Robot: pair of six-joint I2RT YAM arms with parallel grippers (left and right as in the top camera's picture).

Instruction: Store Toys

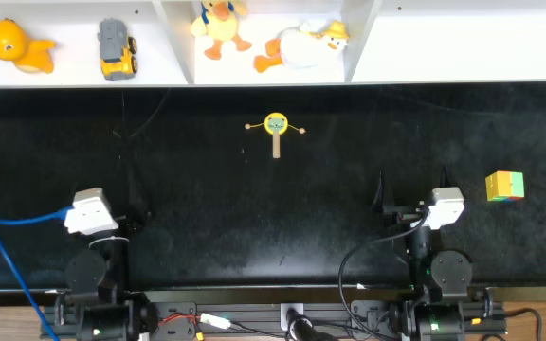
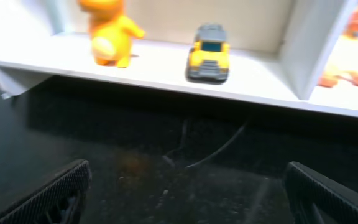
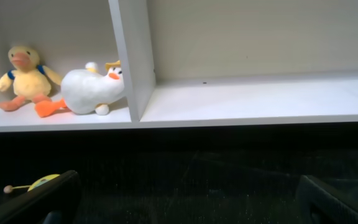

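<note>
- Stick toy was seen flat on the table, near the shelf's middle bay; judged light, stiff and thin, best pinched across the stick.
- Colour cube was seen on the table's right side, near the right arm; judged light and rigid, best taken by opposite flat faces.
- Left fingers and right fingers were spread wide, nothing held.

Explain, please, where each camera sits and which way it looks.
Top view: fixed overhead, looking down on table and shelf; left arm, right arm at bottom edge.
Left wrist view: on left arm, facing orange duck and yellow truck; open left hand shows.
Right wrist view: on right arm, facing yellow plush duck and white plush duck; open right hand shows.
Shared: top and right wrist views show the stick toy.
</note>
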